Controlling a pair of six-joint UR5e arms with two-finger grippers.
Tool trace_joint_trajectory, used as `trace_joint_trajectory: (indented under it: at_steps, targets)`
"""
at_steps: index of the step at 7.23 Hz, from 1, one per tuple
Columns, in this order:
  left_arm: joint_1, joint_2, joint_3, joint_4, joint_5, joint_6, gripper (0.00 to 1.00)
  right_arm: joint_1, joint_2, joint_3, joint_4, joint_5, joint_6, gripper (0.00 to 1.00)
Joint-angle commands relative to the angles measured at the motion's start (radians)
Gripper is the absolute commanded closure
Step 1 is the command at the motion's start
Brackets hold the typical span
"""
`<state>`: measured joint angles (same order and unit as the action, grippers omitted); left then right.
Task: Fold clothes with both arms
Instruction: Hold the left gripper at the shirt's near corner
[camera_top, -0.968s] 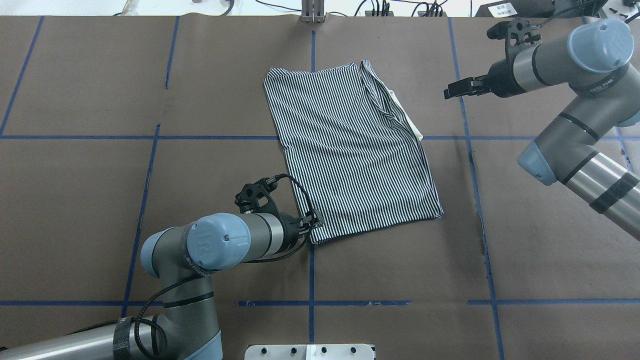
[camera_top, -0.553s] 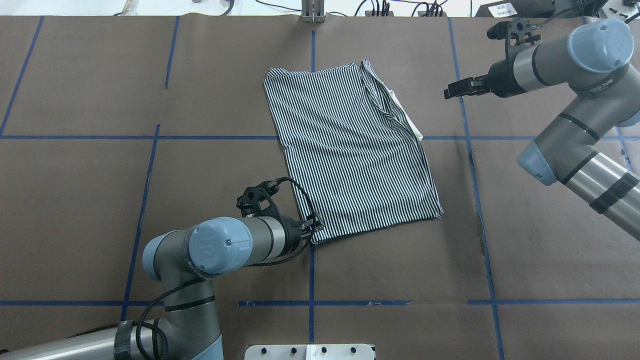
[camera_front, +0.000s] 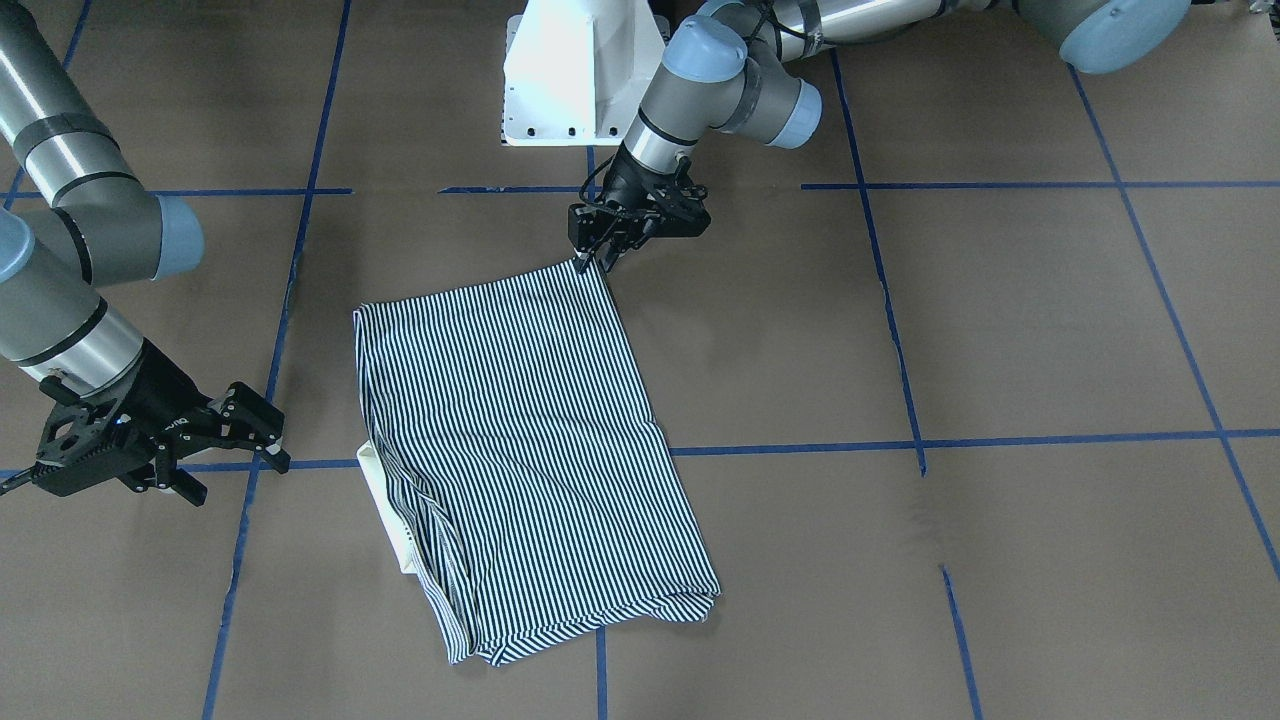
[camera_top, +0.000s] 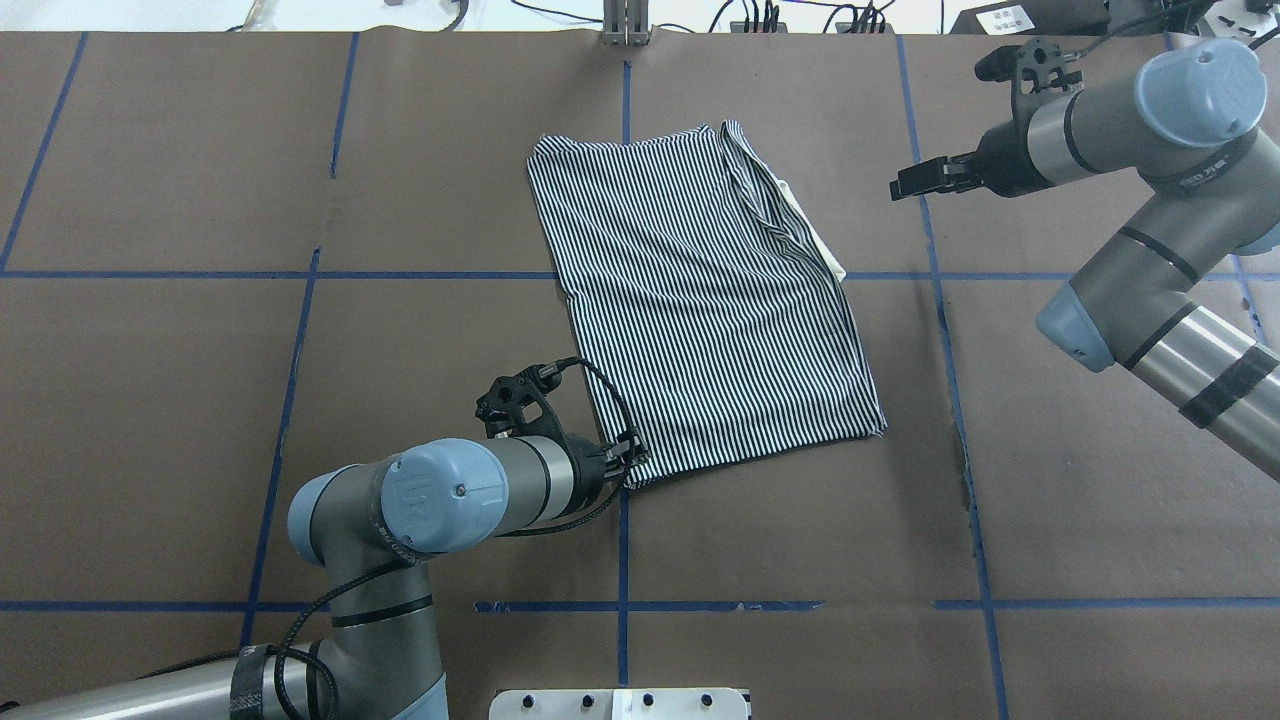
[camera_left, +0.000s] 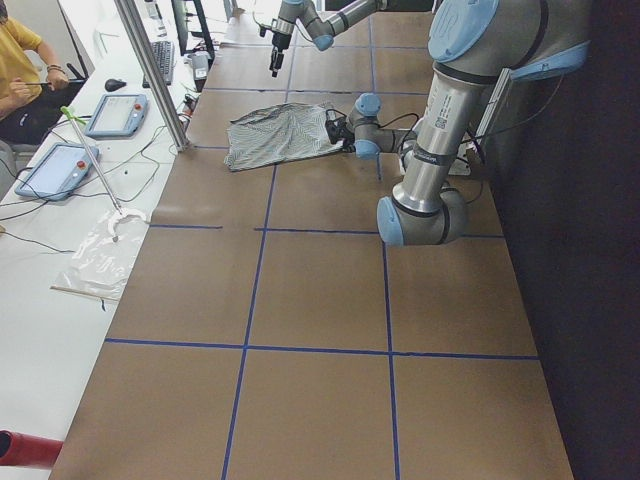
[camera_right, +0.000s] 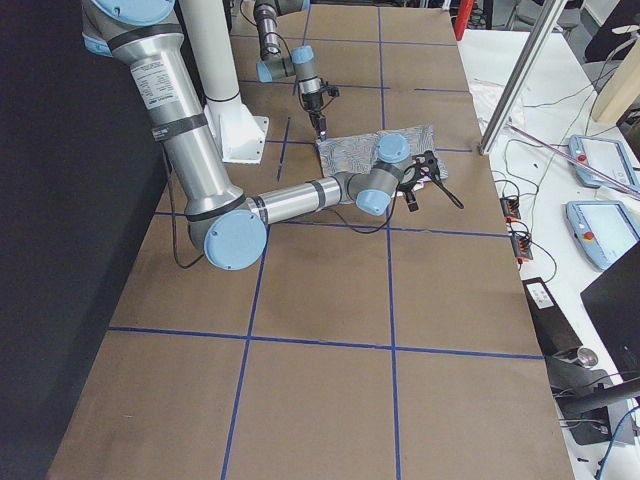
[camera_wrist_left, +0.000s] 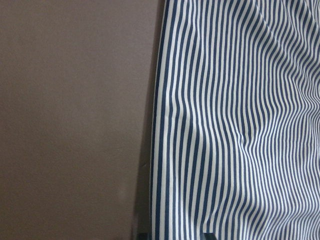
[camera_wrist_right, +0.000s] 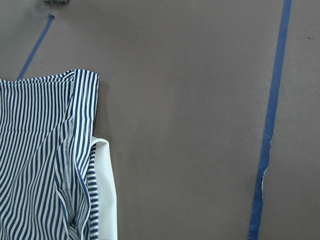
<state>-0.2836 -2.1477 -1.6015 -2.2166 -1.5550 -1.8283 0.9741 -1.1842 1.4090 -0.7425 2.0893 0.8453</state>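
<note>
The striped polo shirt (camera_top: 700, 300) lies folded into a long panel in the middle of the table, also in the front view (camera_front: 520, 430). Its cream collar (camera_top: 815, 240) peeks out at the right edge. My left gripper (camera_top: 627, 457) points down at the shirt's near-left corner (camera_front: 592, 268). In the left wrist view two dark fingertips (camera_wrist_left: 142, 235) stand apart with the shirt's edge (camera_wrist_left: 165, 150) between them. My right gripper (camera_front: 240, 455) is open and empty, above the table to the right of the collar (camera_wrist_right: 105, 190), apart from the shirt.
The white pedestal base (camera_front: 575, 70) stands at the table's near edge. Blue tape lines (camera_top: 620, 560) grid the brown table cover. A metal post (camera_left: 150, 70) and a desk with tablets (camera_left: 100, 115) lie beyond the far edge, where a person (camera_left: 20, 60) sits.
My left arm has shifted slightly toward the robot's side, its gripper staying at the shirt's corner. The shirt and the right arm have not visibly moved.
</note>
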Motion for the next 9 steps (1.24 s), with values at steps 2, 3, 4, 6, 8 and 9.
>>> trace_joint_trajectory:
  at_steps: [2, 3, 4, 6, 8, 9]
  targets:
    - [0.009, 0.0, 0.0, 0.0, 0.001, 0.001, 0.53, 0.0, 0.0, -0.001, 0.002, 0.0, 0.001, 0.0]
    - [0.014, 0.0, 0.002, 0.002, 0.001, 0.003, 0.53, 0.0, -0.008, -0.001, 0.002, 0.0, 0.0, 0.0]
    - [0.014, -0.001, 0.002, 0.002, 0.001, 0.003, 0.53, 0.0, -0.008, -0.001, 0.002, -0.002, 0.0, 0.0]
    - [0.015, -0.001, 0.008, 0.002, 0.003, 0.003, 0.71, 0.0, -0.008, -0.001, 0.002, -0.002, 0.001, 0.0]
    - [0.014, -0.003, 0.006, 0.002, 0.003, 0.004, 0.97, 0.002, -0.009, -0.001, 0.002, -0.002, 0.001, 0.0]
    - [0.014, -0.001, 0.002, 0.003, 0.001, 0.02, 1.0, 0.0, -0.011, -0.001, 0.002, -0.002, 0.001, 0.0]
